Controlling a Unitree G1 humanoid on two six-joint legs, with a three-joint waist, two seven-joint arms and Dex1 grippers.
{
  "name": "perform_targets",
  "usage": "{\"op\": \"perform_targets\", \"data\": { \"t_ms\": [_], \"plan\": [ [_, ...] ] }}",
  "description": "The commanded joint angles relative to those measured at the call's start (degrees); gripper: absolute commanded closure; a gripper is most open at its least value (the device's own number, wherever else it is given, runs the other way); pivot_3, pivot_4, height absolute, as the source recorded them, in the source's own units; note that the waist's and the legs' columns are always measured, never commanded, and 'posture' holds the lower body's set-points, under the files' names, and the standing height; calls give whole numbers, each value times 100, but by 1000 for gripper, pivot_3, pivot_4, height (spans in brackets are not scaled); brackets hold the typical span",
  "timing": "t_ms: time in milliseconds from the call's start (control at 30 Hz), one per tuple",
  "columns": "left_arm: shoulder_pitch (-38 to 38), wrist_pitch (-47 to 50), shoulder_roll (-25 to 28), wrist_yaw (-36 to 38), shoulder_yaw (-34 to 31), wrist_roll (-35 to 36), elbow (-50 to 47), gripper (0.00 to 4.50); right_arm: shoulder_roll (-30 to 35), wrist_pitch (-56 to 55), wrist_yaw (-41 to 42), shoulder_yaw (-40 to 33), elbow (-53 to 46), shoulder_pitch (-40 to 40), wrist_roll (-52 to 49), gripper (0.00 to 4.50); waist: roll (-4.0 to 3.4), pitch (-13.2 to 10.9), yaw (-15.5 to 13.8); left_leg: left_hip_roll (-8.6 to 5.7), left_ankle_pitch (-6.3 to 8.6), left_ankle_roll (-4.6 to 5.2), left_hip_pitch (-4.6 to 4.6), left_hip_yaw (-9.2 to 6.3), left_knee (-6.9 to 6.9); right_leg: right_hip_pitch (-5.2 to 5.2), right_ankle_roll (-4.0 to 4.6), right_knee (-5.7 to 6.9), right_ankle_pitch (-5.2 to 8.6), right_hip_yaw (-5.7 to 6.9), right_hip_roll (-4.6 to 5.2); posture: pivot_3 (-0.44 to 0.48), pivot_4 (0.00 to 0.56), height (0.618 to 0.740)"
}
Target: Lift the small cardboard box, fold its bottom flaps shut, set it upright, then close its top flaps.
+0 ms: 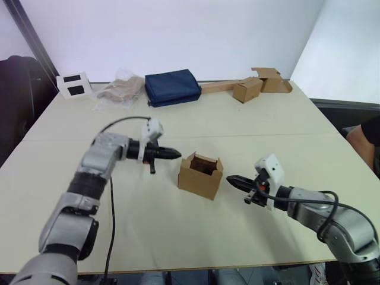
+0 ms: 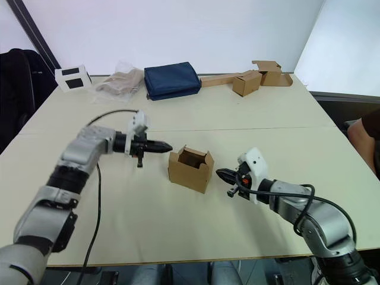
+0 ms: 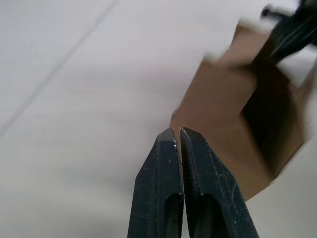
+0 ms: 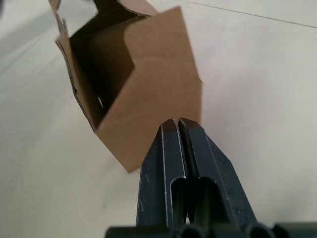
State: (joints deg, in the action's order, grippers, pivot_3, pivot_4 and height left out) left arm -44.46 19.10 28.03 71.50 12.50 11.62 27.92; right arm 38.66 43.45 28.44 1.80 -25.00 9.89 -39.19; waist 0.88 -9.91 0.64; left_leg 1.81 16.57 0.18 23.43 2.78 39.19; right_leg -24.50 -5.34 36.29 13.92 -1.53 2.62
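Left eye view: small cardboard box upright, flaps up; both pincers closed, empty.

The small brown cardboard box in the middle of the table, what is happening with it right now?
The small brown cardboard box stands on the pale table with its top flaps open. The left end effector and the right end effector point at it from either side, both with fingers shut, and neither is holding it. The box has been lifted and set upright, but the top flap folding is not yet done.
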Motion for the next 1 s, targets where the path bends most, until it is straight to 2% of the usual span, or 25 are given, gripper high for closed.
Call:
{"op": "perform_targets", "data": {
  "t_ms": [33, 500, 733, 833, 933, 1000],
  "plan": [
    [41, -559, 38, -129, 80, -338, -2, 4408, -111, 26, 85, 41, 52, 136, 152, 4500, 0, 0, -5, 0, 0, 0, 2, 0, 0, -2, 0, 0, 0, 1, 0, 0, 150, 740],
    [568, 667, 154, 289, 192, -22, -1386, 4408, -454, 28, 234, 0, 457, 371, 471, 4500, -1, 1, 4, 1, 0, 0, -2, -2, 0, -1, -2, 7, -1, 1, 1, 0, 150, 740],
    [548, 697, 330, 238, 241, -194, -1390, 4408, -402, -13, 356, 118, 584, 470, 801, 4500, -1, 1, 1, 0, -1, -1, -2, -2, 1, -1, -2, 8, -1, 1, 1, 0, 150, 740],
    [452, 628, 421, 179, 121, -190, -1219, 4408, -368, -46, 402, -13, 590, 474, 864, 4500, -1, 1, 1, 0, 0, -1, -2, -2, 1, -1, -2, 7, -1, 1, 1, 0, 150, 740],
    [165, 886, 394, 111, -491, 370, -1228, 4408, -391, -616, 598, -316, 724, 573, 936, 4500, 0, 0, -1, 0, -1, -1, -1, -1, 1, -1, -2, 7, -1, 1, 1, 0, 150, 740],
    [64, 1091, 392, 97, -680, 588, -1286, 4408, -481, -831, 664, -427, 776, 629, 909, 4500, 1, 0, -2, 0, -1, -2, 1, -1, 3, -1, -2, 7, -2, 2, 1, 0, 150, 740]
  ]
}}
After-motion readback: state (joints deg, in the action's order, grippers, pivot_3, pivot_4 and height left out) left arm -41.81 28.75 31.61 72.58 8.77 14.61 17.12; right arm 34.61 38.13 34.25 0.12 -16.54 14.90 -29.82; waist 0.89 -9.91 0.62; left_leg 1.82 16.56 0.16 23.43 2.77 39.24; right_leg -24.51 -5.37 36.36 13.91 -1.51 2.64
